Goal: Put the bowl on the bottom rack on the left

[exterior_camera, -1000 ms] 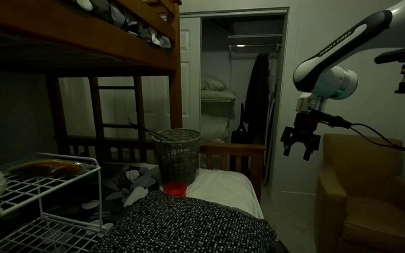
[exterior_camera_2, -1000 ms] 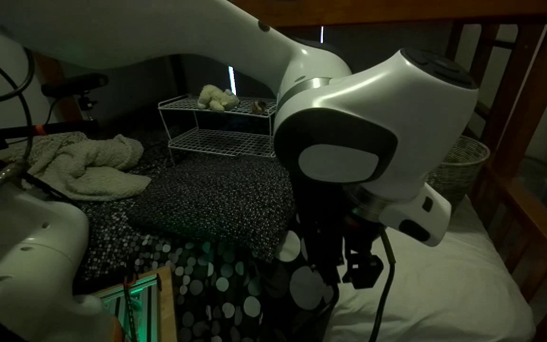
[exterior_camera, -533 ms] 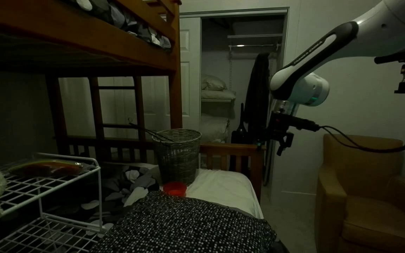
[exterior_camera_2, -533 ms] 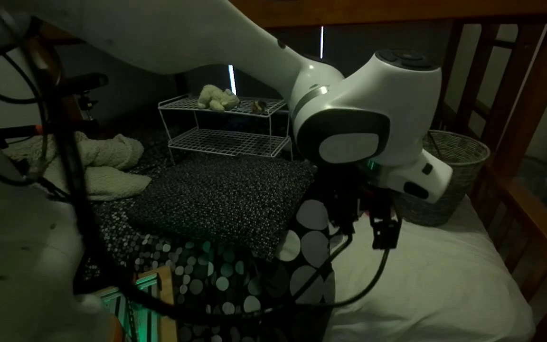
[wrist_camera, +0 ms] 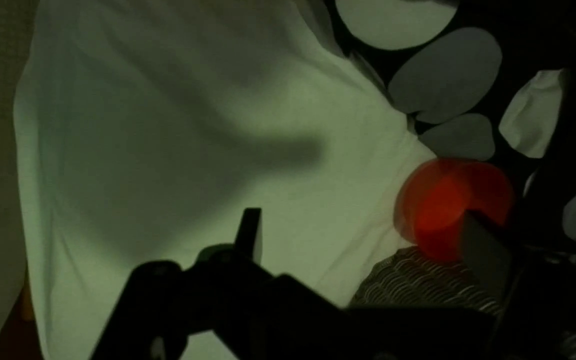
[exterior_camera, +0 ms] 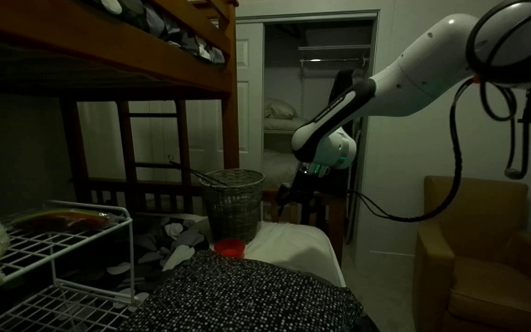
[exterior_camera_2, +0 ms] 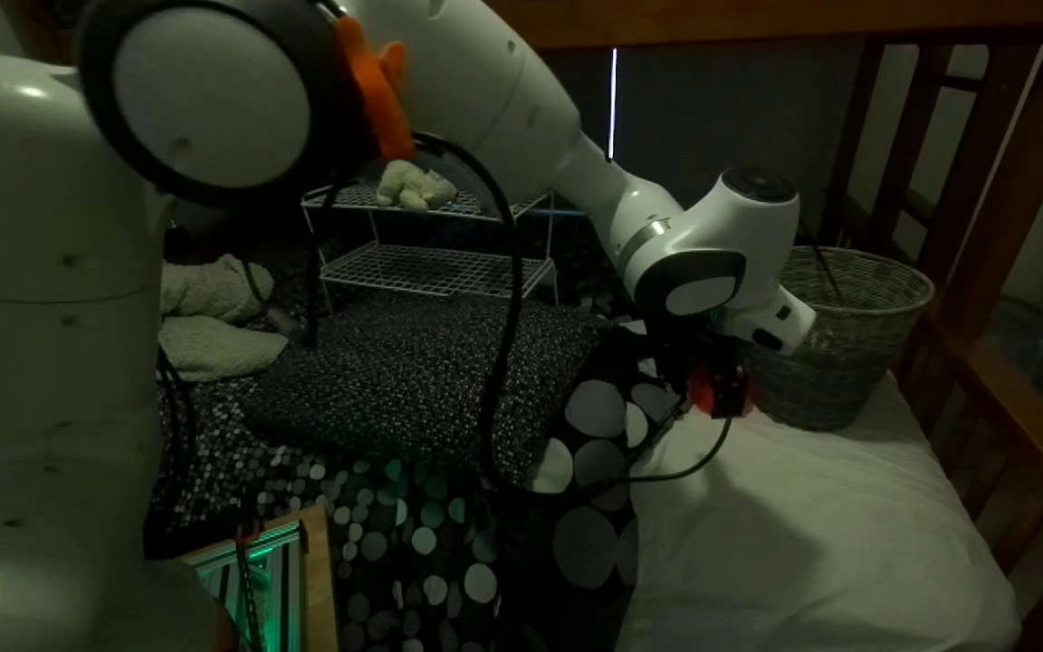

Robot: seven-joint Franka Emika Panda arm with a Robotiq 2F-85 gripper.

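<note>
The small red bowl [exterior_camera: 229, 248] sits on the bed against the foot of the wicker bin, by the edge of a dark pillow. Only part of the bowl [exterior_camera_2: 704, 391] shows behind my gripper in an exterior view. My gripper [wrist_camera: 363, 215] is open and empty in the wrist view, above the white sheet; the right finger overlaps the bowl [wrist_camera: 440, 200] from above. In an exterior view my gripper [exterior_camera: 294, 210] hangs higher than the bowl and to its right. The bottom rack [exterior_camera: 67, 306] is the lower wire tier at the left; it also shows bare [exterior_camera_2: 431, 270].
The tall wicker bin [exterior_camera: 233, 207] stands right behind the bowl with dark sticks poking out. A dark speckled pillow [exterior_camera_2: 422, 380] lies between bowl and rack. The top tier holds a plush toy [exterior_camera_2: 413, 186] and a bagged item [exterior_camera: 62, 220]. A bunk frame [exterior_camera: 229, 115] rises behind.
My arm has swung left and lower in an exterior view, bringing the open gripper toward the bowl and bin. The bowl, bin and rack have not moved.
</note>
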